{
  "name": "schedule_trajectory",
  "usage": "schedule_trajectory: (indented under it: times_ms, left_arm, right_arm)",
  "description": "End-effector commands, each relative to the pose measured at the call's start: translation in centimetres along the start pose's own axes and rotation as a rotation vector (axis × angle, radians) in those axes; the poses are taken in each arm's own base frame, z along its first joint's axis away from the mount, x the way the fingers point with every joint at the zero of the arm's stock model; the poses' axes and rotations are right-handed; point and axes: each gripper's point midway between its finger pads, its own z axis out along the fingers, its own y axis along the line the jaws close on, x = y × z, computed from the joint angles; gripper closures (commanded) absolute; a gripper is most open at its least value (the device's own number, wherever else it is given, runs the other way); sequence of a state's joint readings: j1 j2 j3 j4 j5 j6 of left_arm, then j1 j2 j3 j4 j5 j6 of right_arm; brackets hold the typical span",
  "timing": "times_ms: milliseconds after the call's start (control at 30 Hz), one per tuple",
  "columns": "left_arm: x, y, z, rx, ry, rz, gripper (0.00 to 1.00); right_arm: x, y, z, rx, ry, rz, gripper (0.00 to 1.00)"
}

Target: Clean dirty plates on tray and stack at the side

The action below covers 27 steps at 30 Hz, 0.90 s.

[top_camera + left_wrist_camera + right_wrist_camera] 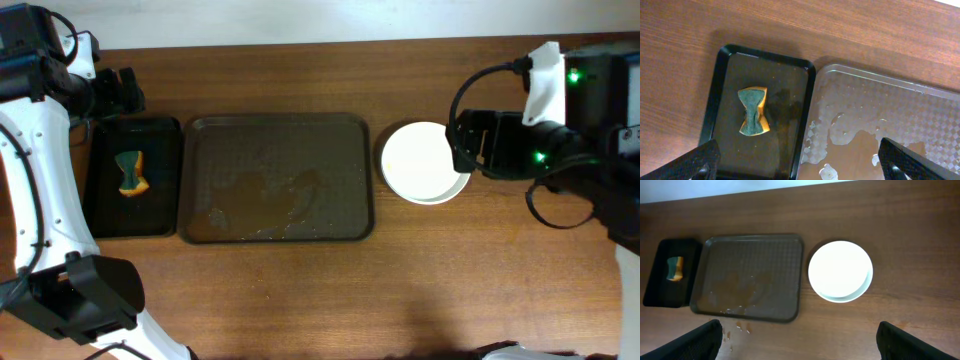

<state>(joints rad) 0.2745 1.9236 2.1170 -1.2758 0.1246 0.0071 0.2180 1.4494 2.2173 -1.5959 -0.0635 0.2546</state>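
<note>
Robot lab workstation: left arm (38,170), right arm (600,165), wooden table (300,300)

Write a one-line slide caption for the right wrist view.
Plates stacked beside the wet, empty tray; sponge lying in the small black tray.

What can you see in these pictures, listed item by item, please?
plates: one stack, white on top with a pale blue-green rim beneath, number hidden, on the table right of the tray
tray: one, dark brown, mid-table, no plates on it
puddles: several, clear, in the tray
black tray: one, left of the tray
sponge: one, green and orange, in the black tray
table: one, brown wood
left fingers: two, black, spread apart, above the black tray
right fingers: two, black, spread apart, above the table near the plates
</note>
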Motion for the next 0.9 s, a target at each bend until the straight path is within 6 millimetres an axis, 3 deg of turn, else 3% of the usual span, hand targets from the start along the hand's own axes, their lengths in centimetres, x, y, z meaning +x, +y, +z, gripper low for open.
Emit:
schedule_trajectory:
  times_ms: [0,100,167,267,433,533,733,867]
  left_arm:
    - [0.1,0.0,0.4,0.015,0.01,0.003,0.01]
    - [0.1,0.0,0.4,0.015,0.01,0.003,0.01]
    - [0.1,0.0,0.4,0.015,0.01,0.003,0.01]
    - [0.1,0.0,0.4,0.015,0.01,0.003,0.01]
    - [0.1,-0.1,0.4,0.015,0.01,0.004,0.01]
    - [0.1,0.0,0.4,0.015,0.01,0.003,0.01]
    - [0.1,0.0,0.4,0.015,0.01,0.003,0.01]
    - [0.1,0.0,0.4,0.015,0.01,0.003,0.01]
  right_arm:
    - [0.2,-0.4,0.2,0.021,0.021,-0.012,0.02]
    - [0.2,-2.1,0.4,0.118,0.02,-0.012,0.02]
    - [-1.4,-3.0,0.4,0.176,-0.05,-0.015,0.02]
    - [-2.5,-2.6,-0.2,0.16,-0.13,-0.103,0.02]
    - [-1.9,-3.6,0.5,0.124,-0.298,-0.147,0.02]
    - [1.3,-5.4,2.5,0.091,-0.402,-0.136,0.02]
    - [10.6,-8.2,7.3,0.06,-0.679,-0.147,0.02]
    - [14.1,-8.7,10.0,0.023,-0.803,-0.155,0.02]
